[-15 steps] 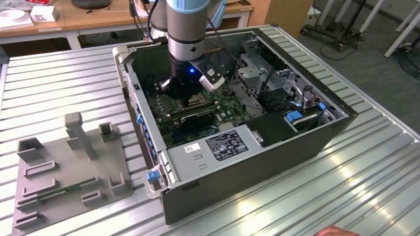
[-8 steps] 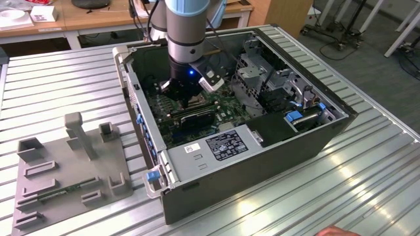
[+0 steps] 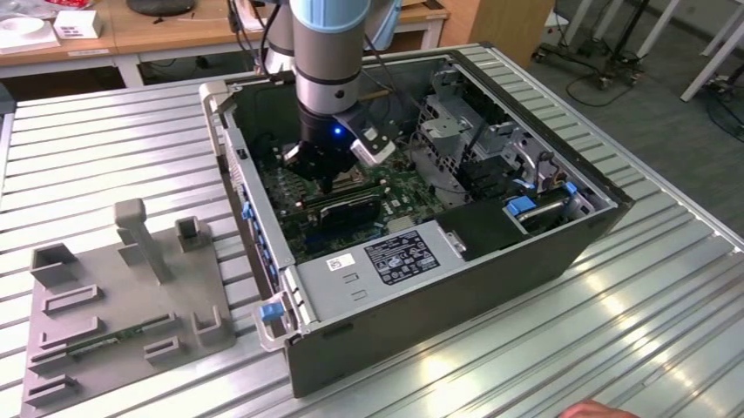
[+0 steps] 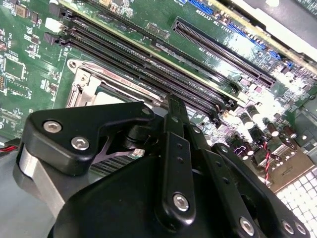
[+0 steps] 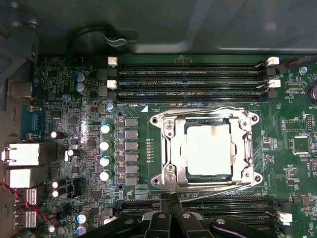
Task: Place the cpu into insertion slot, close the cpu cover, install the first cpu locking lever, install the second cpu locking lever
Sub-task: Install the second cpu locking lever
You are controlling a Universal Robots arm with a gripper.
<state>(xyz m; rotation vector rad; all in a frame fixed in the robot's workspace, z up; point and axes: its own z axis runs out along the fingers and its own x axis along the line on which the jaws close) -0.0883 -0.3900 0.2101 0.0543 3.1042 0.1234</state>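
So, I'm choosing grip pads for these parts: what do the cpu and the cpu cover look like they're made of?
The cpu seems to have a metal top, pale silvery-tan with a matte, slightly mottled sheen. The cpu cover looks like thin stamped steel, bright and polished: it throws sharp glints along its frame. Both are probably hard and slippery.

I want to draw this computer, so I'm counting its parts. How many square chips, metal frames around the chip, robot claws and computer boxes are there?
Pale silvery square cpu chip: 1
Thin square metal cpu cover frame: 1
Black robot claw: 1
Open black computer case: 1
Total: 4
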